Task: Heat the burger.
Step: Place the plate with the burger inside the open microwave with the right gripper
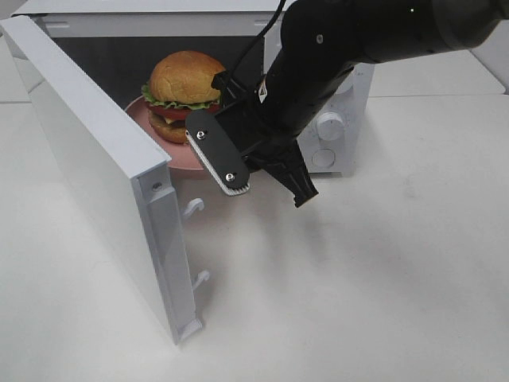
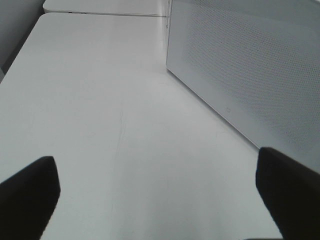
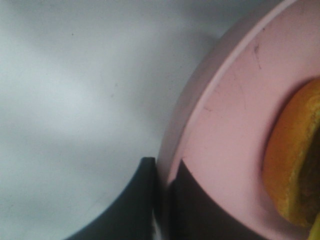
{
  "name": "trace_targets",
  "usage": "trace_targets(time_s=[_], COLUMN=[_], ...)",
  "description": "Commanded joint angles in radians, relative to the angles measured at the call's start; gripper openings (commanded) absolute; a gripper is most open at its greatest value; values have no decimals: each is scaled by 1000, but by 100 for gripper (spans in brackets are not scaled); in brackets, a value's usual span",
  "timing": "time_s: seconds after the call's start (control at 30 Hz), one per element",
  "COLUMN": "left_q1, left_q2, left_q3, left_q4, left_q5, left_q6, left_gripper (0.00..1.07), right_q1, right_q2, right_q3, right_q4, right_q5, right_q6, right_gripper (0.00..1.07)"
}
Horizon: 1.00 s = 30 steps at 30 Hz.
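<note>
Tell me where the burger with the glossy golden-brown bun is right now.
The burger sits on a round pink plate inside the open white microwave, upper left of centre in the exterior high view.

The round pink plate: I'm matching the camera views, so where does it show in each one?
Exterior high: the round pink plate is in the mouth of the open white microwave, under the burger with a golden-brown bun.
Left wrist: not in it.
Right wrist: the plate is seen close up, its rim pinched by the right gripper.
Shared landmark: the burger's bun.
</note>
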Motion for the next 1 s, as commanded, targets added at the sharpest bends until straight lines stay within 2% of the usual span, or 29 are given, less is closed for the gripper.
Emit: trace_targets(time_s=[0.03,0.77,1.0], left_q1=[-6,-6,-6], left_q2=[-24,-24,-24], left_q3=[2,2,2], left_q4=[-10,-10,-10], left_q5=[-14,-14,-14], left_q6=[-4,-4,-4], left_gripper=[100,100,100], right_q1=[0,0,-1], right_q2=[18,185,247], right_q3=[-63,-307,-401], right_q4=[-9,-66,-131], right_q5=[-28,18,50], right_q6=[15,158,199], right_gripper=[0,0,0])
